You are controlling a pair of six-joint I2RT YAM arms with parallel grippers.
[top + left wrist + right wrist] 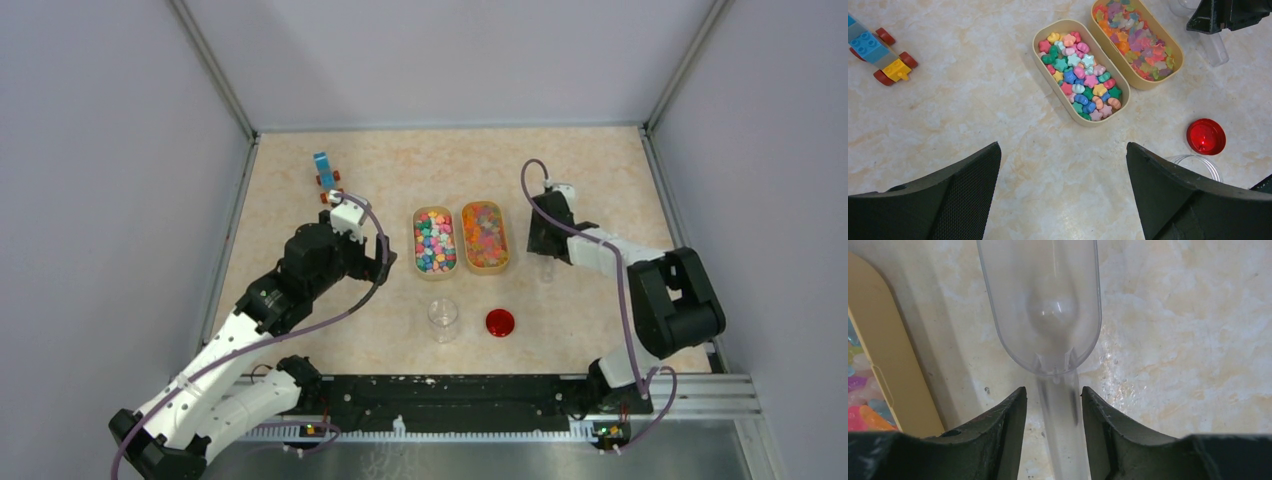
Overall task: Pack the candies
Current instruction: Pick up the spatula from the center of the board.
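Star-shaped candies, clear plastic scoop — round-ended

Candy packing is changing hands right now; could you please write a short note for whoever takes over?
Left tool: open, empty, hovering.
Right tool: straddling the clear scoop's handle; grip unclear.
Candies: in two beige trays.
Jar: open, looks empty; red lid beside it.
Done: nothing packed.
To do: scoop candies into jar, close it.
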